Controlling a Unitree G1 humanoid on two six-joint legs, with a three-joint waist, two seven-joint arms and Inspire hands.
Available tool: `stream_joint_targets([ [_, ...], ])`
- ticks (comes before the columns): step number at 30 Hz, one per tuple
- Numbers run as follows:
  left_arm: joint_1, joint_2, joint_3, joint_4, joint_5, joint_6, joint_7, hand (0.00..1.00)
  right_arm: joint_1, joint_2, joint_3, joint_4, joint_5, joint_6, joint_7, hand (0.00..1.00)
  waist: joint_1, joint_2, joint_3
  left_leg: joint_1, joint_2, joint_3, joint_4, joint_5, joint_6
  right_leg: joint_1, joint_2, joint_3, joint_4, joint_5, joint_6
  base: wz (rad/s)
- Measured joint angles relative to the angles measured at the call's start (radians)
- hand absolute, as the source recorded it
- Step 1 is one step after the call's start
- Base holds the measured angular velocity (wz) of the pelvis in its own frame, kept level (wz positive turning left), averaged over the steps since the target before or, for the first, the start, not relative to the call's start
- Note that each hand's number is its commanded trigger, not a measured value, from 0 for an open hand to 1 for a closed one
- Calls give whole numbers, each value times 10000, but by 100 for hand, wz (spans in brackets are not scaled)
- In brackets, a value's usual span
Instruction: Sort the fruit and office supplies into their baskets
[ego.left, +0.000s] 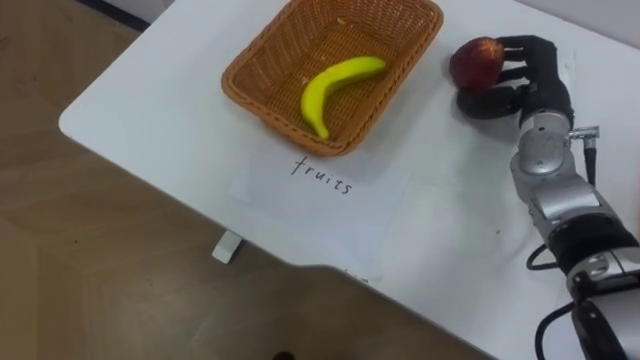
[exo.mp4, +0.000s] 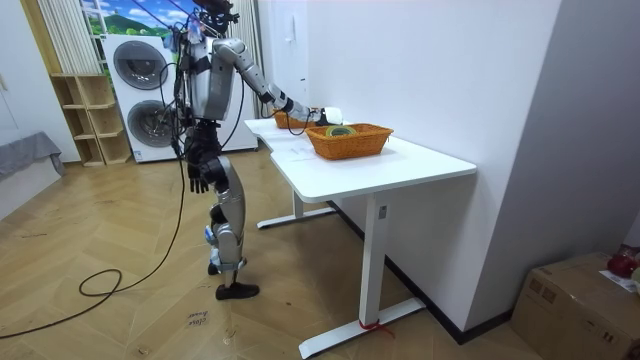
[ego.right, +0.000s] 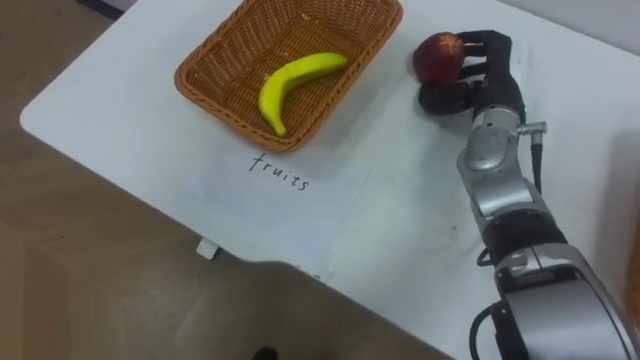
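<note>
Apple (ego.left: 477, 62), red: we log it clasped in right hand (ego.left: 532, 72), fingers curled round it, just beside right rim of wicker basket (ego.left: 250, 75); banana (ego.left: 338, 85) lies inside basket; handwritten paper sheet (ego.left: 370, 200) before it on white counter (ego.left: 150, 100).

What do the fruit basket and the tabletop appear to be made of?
The basket looks like woven wicker or rattan, matte orange-brown, by its visible weave. The tabletop seems smooth white laminate or painted board: even, no grain.

the handwritten word "fruits" stands on a white paper sheet (ego.left: 330, 190) beside the basket (ego.left: 262, 88).
</note>
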Motion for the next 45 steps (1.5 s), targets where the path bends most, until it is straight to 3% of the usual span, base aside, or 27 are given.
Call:
stream_joint_targets([
  [6,96,32,10,-204,-399,-40,6,0,71,20,4,-104,86,182,368,100,-128,33,-87,175,4,-23,-40,10,0,161,3,-7,-54,0,0,1],
  [14,481,56,254,-396,-406,-52,7,0,71,102,3,-481,70,398,702,100,-344,32,-300,735,17,7,-120,11,1,714,17,22,-185,4,8,0],
  [20,711,-4,739,-391,-398,-39,16,0,175,106,-3,-1722,36,401,821,100,-516,66,-327,1149,57,2,-212,11,-6,1168,18,-35,-238,4,8,2],
  [23,870,-21,750,-526,-371,-25,14,0,711,146,13,-3066,37,407,908,100,-534,130,-440,1327,-7,-2,-235,9,-5,1415,54,-14,-403,31,48,0],
  [36,1838,-35,1381,-1456,-338,35,-36,0,984,148,6,-4190,-345,713,1306,100,-625,39,-535,2017,-17,-70,-545,14,-7,2079,125,21,-687,0,122,1],
  [45,2077,-103,1603,-1577,-350,269,1,0,986,150,61,-4615,-544,1116,1336,100,-537,-146,-510,2324,-12,-96,-723,10,-2,2314,107,10,-687,-19,154,0],
])
